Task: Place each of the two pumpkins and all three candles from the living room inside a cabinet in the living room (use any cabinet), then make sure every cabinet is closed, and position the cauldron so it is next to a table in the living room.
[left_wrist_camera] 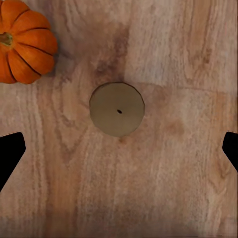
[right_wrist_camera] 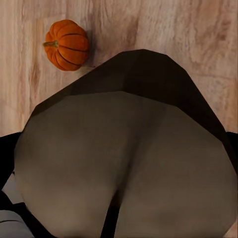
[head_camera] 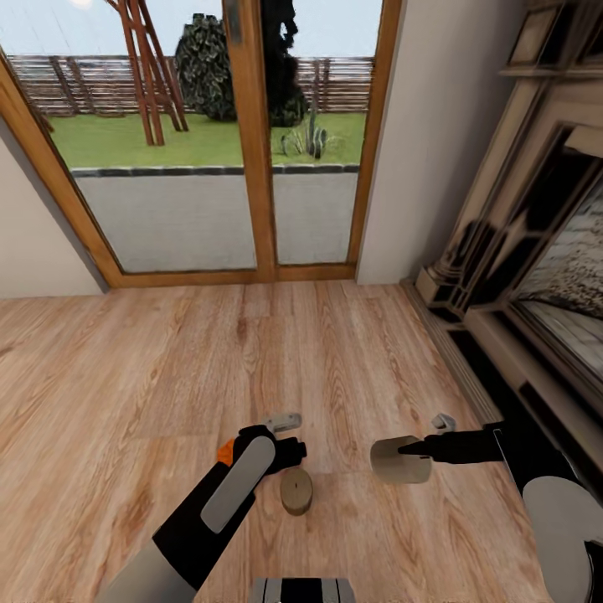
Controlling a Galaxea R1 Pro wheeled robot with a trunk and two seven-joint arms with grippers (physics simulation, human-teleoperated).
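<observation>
Closest to the robot, the left gripper (left_wrist_camera: 119,153) hangs over the floor with its fingers wide apart, holding nothing. Straight below it, in the left wrist view, a short beige candle (left_wrist_camera: 117,109) stands upright on the wood floor (left_wrist_camera: 163,188), centred between the two dark fingertips but not touched by them. In the head view the same candle (head_camera: 296,490) sits just beside the left arm's end. An orange pumpkin (left_wrist_camera: 22,42) rests on the floor near the candle, apart from it; a sliver of orange shows past the left arm in the head view.

The right gripper (head_camera: 419,456) is clamped on a second beige candle (head_camera: 400,460), held above the floor. In the right wrist view that candle (right_wrist_camera: 124,163) looms large, with an orange pumpkin (right_wrist_camera: 67,44) lying on the planks beyond it; whether this is the same pumpkin I cannot tell.

The task looks to be at an early stage: one candle is in hand, one candle and at least one pumpkin are on the floor.

The floor is light wood plank. To the right stands an ornate dark fireplace (head_camera: 536,276). Ahead, a wood-framed glass door (head_camera: 251,167) looks onto grass and a fence.
</observation>
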